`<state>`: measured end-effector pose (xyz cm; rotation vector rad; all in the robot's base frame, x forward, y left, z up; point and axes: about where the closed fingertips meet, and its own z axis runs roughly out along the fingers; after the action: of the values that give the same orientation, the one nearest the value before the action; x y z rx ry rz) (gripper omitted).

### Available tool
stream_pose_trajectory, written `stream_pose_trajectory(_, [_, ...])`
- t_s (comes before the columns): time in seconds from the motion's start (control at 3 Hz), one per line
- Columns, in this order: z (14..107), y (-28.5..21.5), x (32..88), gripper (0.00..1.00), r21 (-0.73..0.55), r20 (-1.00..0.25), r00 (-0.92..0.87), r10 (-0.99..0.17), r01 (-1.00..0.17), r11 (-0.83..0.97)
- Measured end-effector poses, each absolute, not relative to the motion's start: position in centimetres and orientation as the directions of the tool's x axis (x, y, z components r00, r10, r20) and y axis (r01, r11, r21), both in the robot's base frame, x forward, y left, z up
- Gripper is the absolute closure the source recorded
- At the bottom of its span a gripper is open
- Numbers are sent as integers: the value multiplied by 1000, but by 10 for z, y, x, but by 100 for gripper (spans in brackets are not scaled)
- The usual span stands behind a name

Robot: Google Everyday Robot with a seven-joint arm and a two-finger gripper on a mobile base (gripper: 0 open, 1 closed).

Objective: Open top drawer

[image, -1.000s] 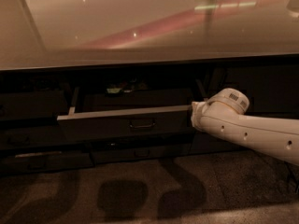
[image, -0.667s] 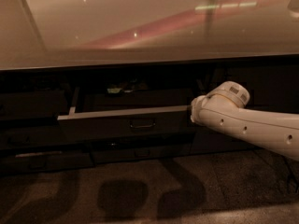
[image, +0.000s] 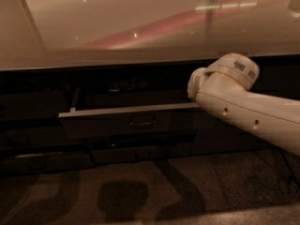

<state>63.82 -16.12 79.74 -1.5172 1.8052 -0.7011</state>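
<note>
- Drawer first: the top drawer [image: 117,122] is in the centre of the frame, just under the counter edge, and it stands partly pulled out; its pale top rim runs from centre left up to the arm
- Inside it is dark; at the back lie some small things [image: 123,85], too dim to name; one pale side wall [image: 73,100] shows on the left
- One small bail handle [image: 143,123] sits in the middle of its dark front
- One white arm [image: 253,116] comes in from the right edge; the gripper [image: 193,92] is at its end, at the right end of the drawer rim, and I cannot tell if it is open or closed, or if it touches the drawer
- Below, one shallower dark drawer front [image: 140,152] is closed
- Countertop [image: 117,27] fills the upper half, pale and glossy, with a pink reflected streak and a few light spots
- Floor [image: 140,191] in the lower part is dark and speckled, with soft shadows on it
</note>
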Motion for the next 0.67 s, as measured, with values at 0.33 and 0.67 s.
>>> stream_pose_trajectory(0.33, [839, -156, 637, 100, -796, -153, -110, -982, -576, 189])
stream_pose_trajectory(0.67, [839, -156, 637, 100, -796, -153, -110, -982, -576, 189])
